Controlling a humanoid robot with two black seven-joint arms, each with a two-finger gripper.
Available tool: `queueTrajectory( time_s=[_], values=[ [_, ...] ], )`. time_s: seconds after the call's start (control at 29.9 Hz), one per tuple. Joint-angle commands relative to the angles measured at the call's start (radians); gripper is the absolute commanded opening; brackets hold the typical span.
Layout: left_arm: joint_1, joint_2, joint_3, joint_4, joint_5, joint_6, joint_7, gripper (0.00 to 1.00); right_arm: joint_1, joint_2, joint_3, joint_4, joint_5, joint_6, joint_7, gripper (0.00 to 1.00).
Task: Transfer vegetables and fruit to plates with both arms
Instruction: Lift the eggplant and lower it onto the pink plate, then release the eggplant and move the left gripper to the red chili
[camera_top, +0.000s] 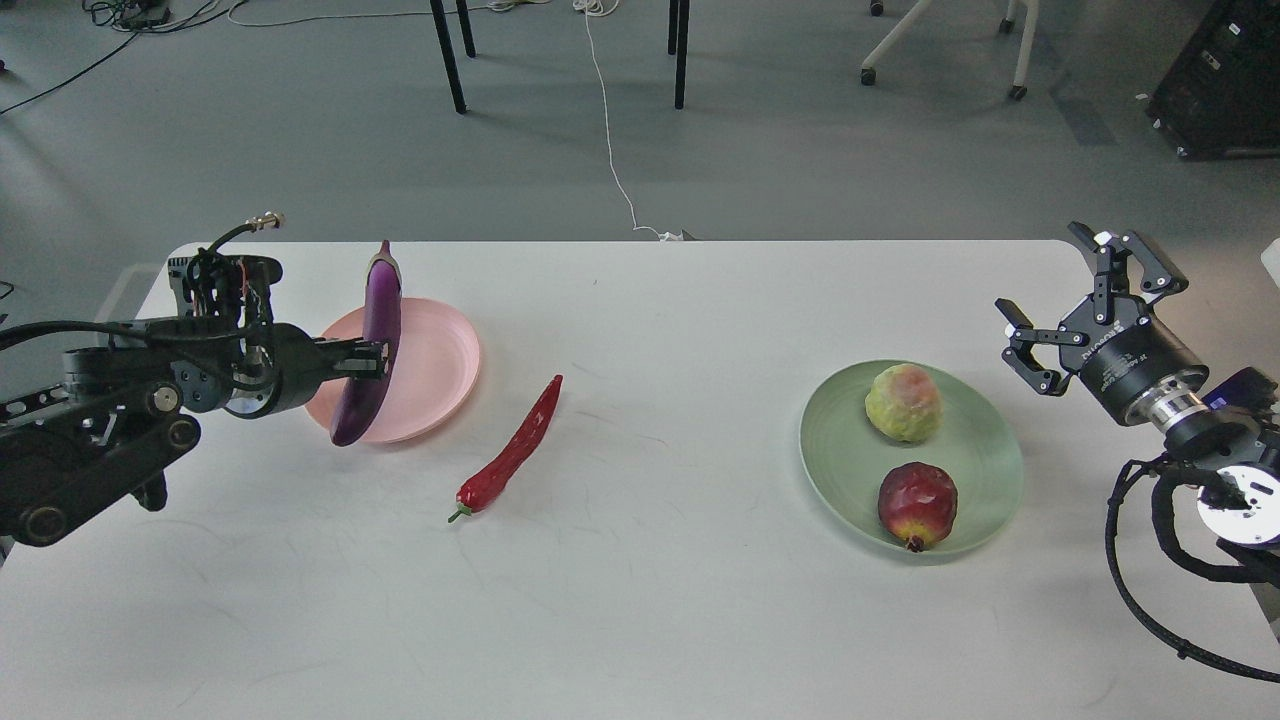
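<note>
My left gripper (368, 361) is shut on the purple eggplant (370, 345) at its middle and holds it nearly upright in the air over the left part of the pink plate (435, 370). The red chili pepper (512, 450) lies on the table to the right of that plate. The green plate (975, 440) at the right holds the bumpy yellow-green fruit (903, 402) and the dark red pomegranate (917, 504). My right gripper (1060, 300) is open and empty, raised to the right of the green plate.
The white table (660, 600) ends at a far edge behind the plates. Beyond it on the grey floor are chair and table legs and a white cable (610, 130). A dark box (1225, 75) stands at the far right.
</note>
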Motion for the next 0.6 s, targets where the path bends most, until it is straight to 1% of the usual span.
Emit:
queueTrajectory(
  time_s=[0.0, 0.03, 0.13, 0.27, 0.3, 0.47, 0.57],
  values=[
    [0.004, -0.001, 0.0, 0.02, -0.004, 0.0, -0.036, 0.58, 0.0, 0.0, -0.001, 0.0, 0.0, 0.0, 0.0, 0.99],
    [0.006, 0.0, 0.0, 0.02, -0.002, 0.0, -0.045, 0.66, 0.0, 0.0, -0.003, 0.0, 0.0, 0.0, 0.0, 0.99],
    [0.011, 0.003, 0.0, 0.022, 0.001, 0.0, -0.053, 0.77, 0.0, 0.0, -0.003, 0.002, 0.0, 0.0, 0.0, 0.99],
    [0.007, 0.015, -0.002, 0.02, 0.001, 0.002, -0.06, 0.96, 0.0, 0.0, -0.001, 0.003, 0.0, 0.0, 0.0, 0.99],
    [0.001, 0.017, -0.003, 0.02, 0.0, 0.002, -0.06, 0.98, 0.0, 0.0, -0.001, 0.003, 0.0, 0.0, 0.0, 0.99],
    [-0.014, 0.04, -0.008, 0.011, 0.0, 0.002, -0.06, 0.98, 0.0, 0.0, 0.0, 0.005, 0.0, 0.0, 0.0, 0.99],
    [-0.035, 0.054, -0.018, -0.056, -0.002, 0.002, -0.075, 0.98, 0.0, 0.0, 0.0, 0.005, 0.0, 0.0, 0.0, 0.99]
  ],
)
